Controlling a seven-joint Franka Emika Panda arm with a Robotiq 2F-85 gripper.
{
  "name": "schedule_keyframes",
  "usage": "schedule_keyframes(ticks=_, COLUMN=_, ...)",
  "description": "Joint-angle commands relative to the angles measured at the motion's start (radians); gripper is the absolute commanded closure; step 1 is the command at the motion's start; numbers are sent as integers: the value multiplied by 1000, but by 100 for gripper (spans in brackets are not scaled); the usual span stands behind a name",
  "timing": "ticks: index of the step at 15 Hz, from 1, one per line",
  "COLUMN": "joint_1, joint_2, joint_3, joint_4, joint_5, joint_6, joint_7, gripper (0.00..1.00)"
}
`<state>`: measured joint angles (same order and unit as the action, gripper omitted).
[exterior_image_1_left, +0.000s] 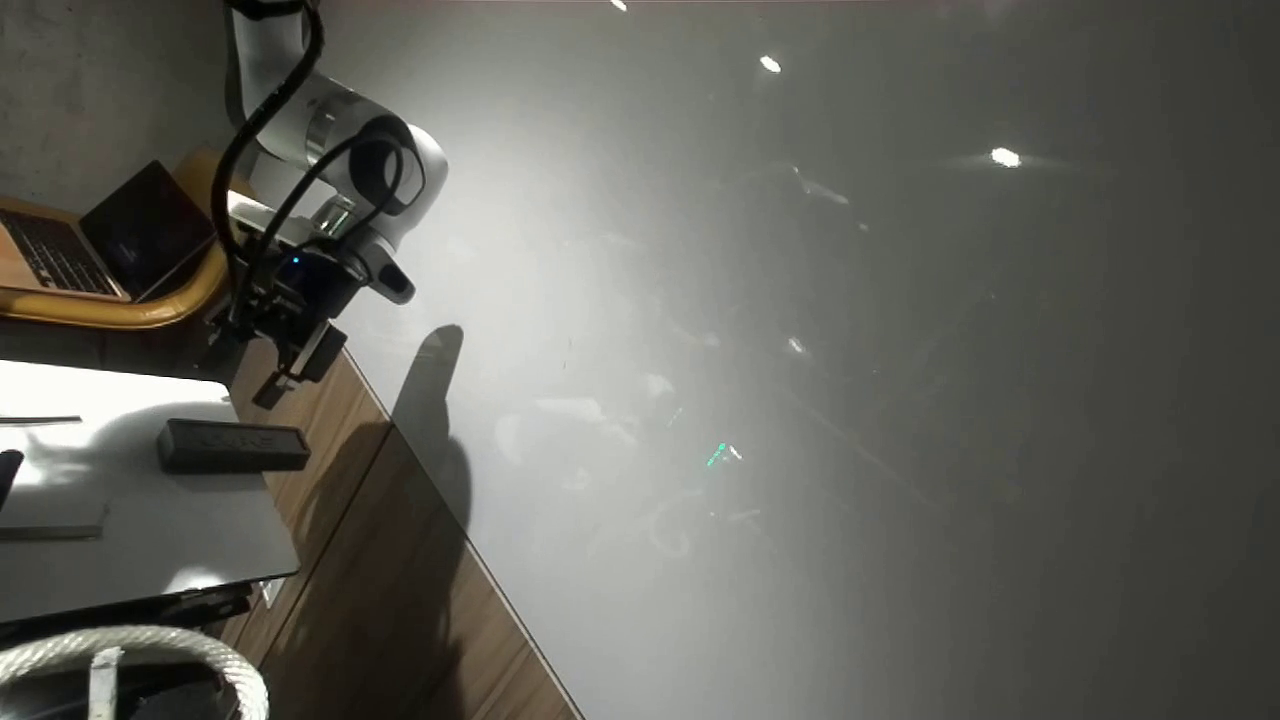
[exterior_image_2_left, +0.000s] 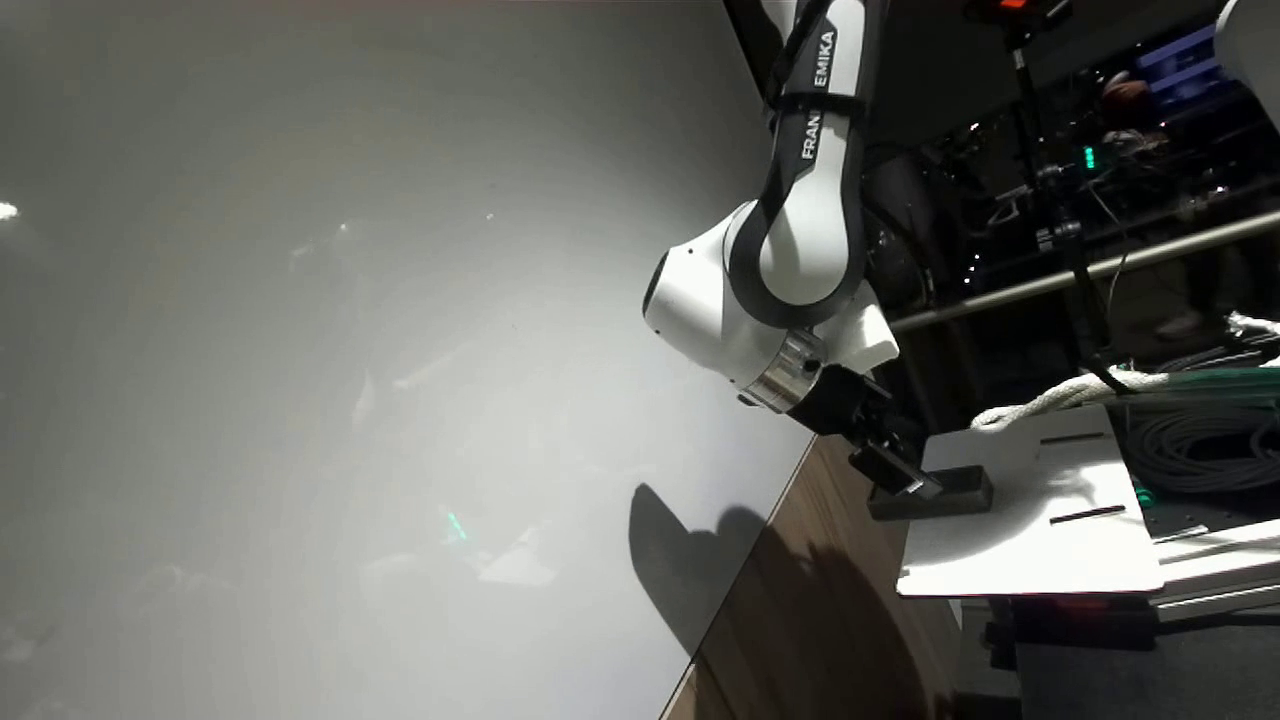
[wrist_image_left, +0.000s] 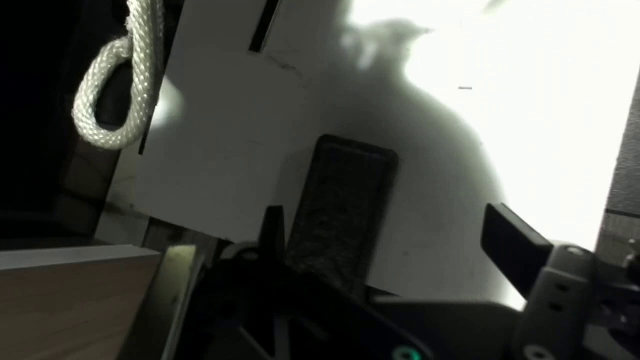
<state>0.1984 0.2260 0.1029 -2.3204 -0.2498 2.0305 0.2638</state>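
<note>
A dark, oblong block like a board eraser (exterior_image_1_left: 235, 446) lies on a white panel (exterior_image_1_left: 150, 560), one end jutting past its edge. It shows in an exterior view (exterior_image_2_left: 968, 492) and in the wrist view (wrist_image_left: 345, 195). My gripper (wrist_image_left: 383, 207) is open with nothing held. In the wrist view the block runs between the fingers, nearer the left finger, with a wide gap to the right one. In an exterior view the gripper (exterior_image_1_left: 292, 374) is above the panel's edge, apart from the block. In an exterior view the gripper (exterior_image_2_left: 920, 488) overlaps the block; contact cannot be told.
A large glossy grey-white surface (exterior_image_1_left: 800, 400) stands beside the arm, with a wooden strip (exterior_image_1_left: 390, 560) along its lower edge. White rope (wrist_image_left: 140, 65) loops beside the panel. A laptop (exterior_image_1_left: 150, 230) sits on a yellow chair (exterior_image_1_left: 130, 312). Coiled cables (exterior_image_2_left: 1200, 450) lie behind the panel.
</note>
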Motion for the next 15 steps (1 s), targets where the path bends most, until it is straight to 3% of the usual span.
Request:
schedule_keyframes(ticks=1, joint_1=31, joint_2=-117, joint_3=50, joint_4=-58, joint_5=21, joint_6=15, joint_7=7, gripper=0)
schedule_keyframes(ticks=9, joint_1=43, joint_2=-322, joint_3=116, joint_4=-135, joint_5=144, joint_6=72, joint_7=-68, gripper=0)
schedule_keyframes(ticks=10, joint_1=40, joint_2=-250, joint_3=118, joint_4=-87, joint_5=105, joint_6=37, joint_7=-29, gripper=0)
schedule_keyframes(ticks=15, joint_1=39, joint_2=-303, joint_3=122, joint_4=-116, joint_5=125, joint_6=47, joint_7=-47, gripper=0)
